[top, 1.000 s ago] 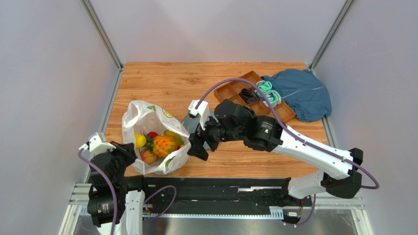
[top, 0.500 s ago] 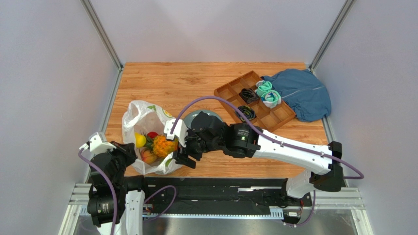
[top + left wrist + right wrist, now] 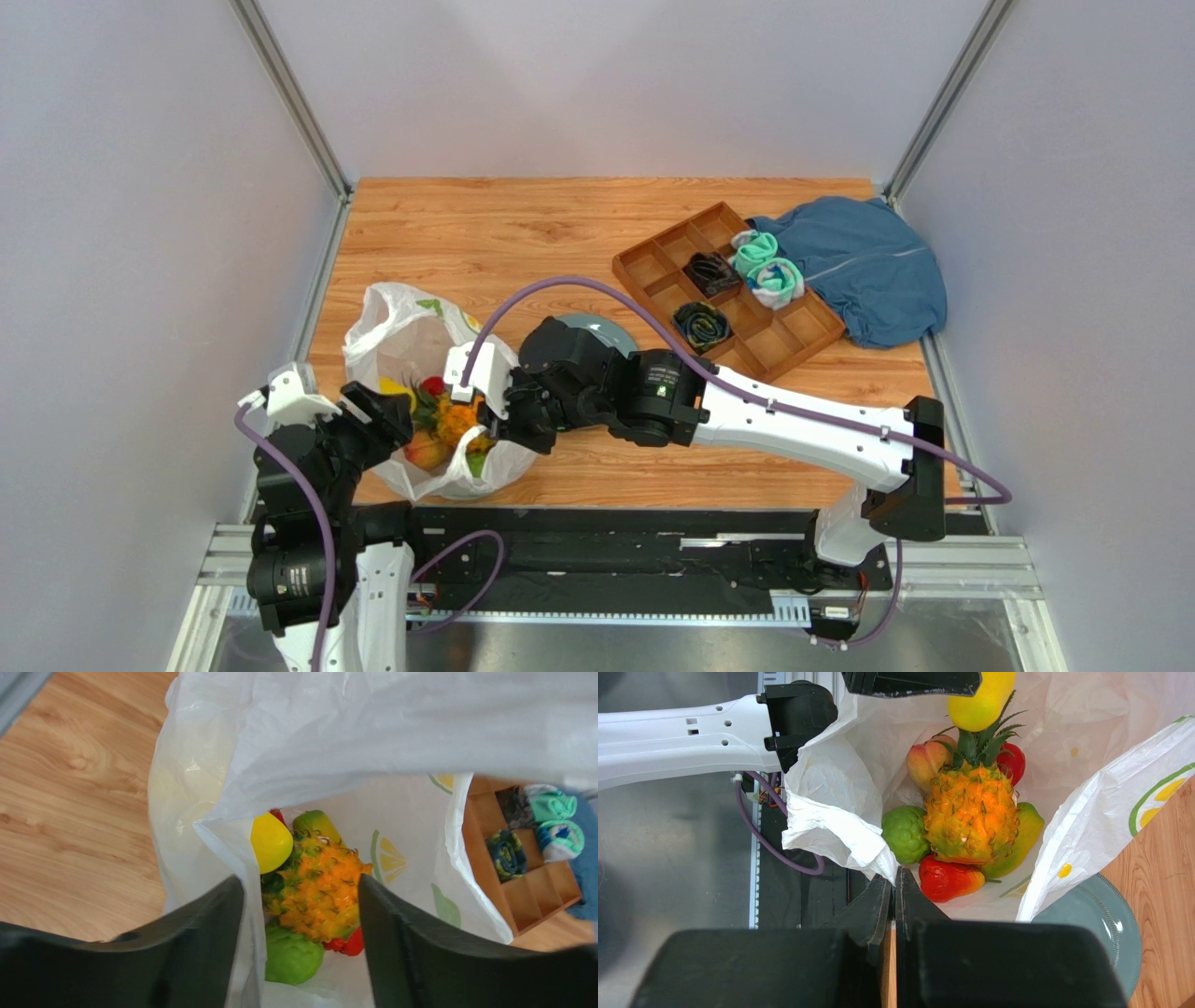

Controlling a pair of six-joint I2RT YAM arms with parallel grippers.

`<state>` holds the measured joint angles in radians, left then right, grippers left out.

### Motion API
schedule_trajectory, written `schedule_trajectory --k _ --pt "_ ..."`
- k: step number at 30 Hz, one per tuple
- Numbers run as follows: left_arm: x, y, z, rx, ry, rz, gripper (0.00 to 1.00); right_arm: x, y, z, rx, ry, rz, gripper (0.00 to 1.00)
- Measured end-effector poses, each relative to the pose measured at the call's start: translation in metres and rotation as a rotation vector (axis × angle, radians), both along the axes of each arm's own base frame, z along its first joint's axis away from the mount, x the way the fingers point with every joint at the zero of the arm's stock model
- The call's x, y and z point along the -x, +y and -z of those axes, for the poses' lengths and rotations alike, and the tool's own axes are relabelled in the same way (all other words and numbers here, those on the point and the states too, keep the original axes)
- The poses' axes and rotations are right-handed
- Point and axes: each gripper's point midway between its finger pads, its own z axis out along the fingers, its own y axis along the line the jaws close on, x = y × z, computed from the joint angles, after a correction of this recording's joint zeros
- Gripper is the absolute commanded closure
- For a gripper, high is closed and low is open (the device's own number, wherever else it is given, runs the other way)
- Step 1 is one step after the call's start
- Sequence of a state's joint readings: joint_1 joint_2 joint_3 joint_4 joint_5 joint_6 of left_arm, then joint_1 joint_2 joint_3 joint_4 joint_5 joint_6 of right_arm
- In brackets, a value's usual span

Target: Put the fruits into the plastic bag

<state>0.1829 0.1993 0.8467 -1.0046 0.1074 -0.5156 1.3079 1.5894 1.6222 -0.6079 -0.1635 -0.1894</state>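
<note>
While the right claw (image 3: 894, 882) sits with its fingers pressed together at the right rim of the plastic bag (image 3: 1088, 812), we cannot tell whether a fold of film is caught between them. The left claw (image 3: 298, 889) stands spread at the bag's left rim, with a sheet of film hanging between its fingers.

Every fruit we can see lies inside the bag, which rests on the near left part of the bench (image 3: 533, 238), just beside a grey-green plate (image 3: 1102, 945), with its mouth gaping upward. The pineapple (image 3: 969, 812) lies in the middle. A green fruit (image 3: 904, 834) and a red fruit (image 3: 948, 880) touch its base, a mango (image 3: 1025, 836) lies along its flank, and a peach (image 3: 926, 759) and a yellow fruit (image 3: 980, 703) sit by its crown.

We judge the bag to be light, limp and slippery. It looks easy to tear, so it is best pinched at a rim or handle where the film doubles up. The toy fruits look light and firm, and the round ones would probably roll. The pineapple's bumpy body offers the surest hold, taken across its width.

Its long axis runs roughly left to right, with the crown pointing left toward the left claw. The bag's length runs roughly near to far.
</note>
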Motion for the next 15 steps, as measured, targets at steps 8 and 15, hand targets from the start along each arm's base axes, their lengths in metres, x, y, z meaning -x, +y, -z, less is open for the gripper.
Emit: schedule_trajectory --k 8,15 --pt "0.005 0.0 -0.066 -0.101 -0.112 0.038 0.07 -0.001 0.003 -0.004 -0.021 -0.006 0.001 1.0" --pt "-0.005 0.006 -0.106 -0.245 -0.172 0.076 0.06 -0.001 0.005 -0.006 -0.029 -0.008 0.001 1.0"
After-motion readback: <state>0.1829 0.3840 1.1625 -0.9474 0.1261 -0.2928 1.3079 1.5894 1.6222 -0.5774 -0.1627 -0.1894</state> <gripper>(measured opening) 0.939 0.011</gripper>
